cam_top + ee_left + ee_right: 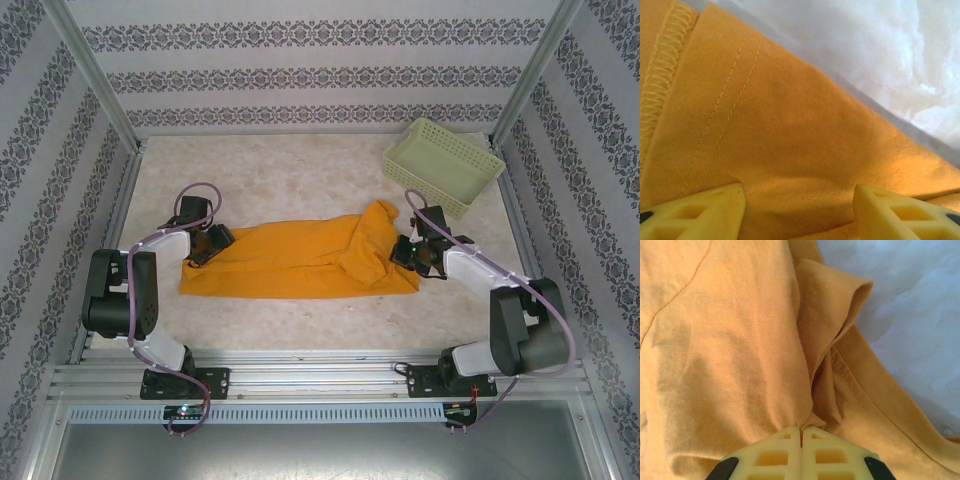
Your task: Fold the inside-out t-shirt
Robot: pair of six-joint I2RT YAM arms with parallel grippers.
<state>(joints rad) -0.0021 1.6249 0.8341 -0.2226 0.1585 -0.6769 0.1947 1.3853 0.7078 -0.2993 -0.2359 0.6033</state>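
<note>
The inside-out t-shirt (300,262) lies on the table as a long orange-yellow band, its right end bunched up. My left gripper (205,245) is at the shirt's left end. In the left wrist view its yellow fingers stand apart (800,192) with smooth cloth (790,125) and a stitched hem between and beyond them; I cannot tell whether they pinch it. My right gripper (408,252) is at the bunched right end. In the right wrist view its fingers (801,429) are pressed together on a pinched fold of the shirt (730,340), beside a sleeve opening.
A pale green lattice basket (443,165) stands at the back right, just behind the right arm. The marbled tabletop (290,175) is walled on three sides by patterned panels, with a metal rail along the near edge.
</note>
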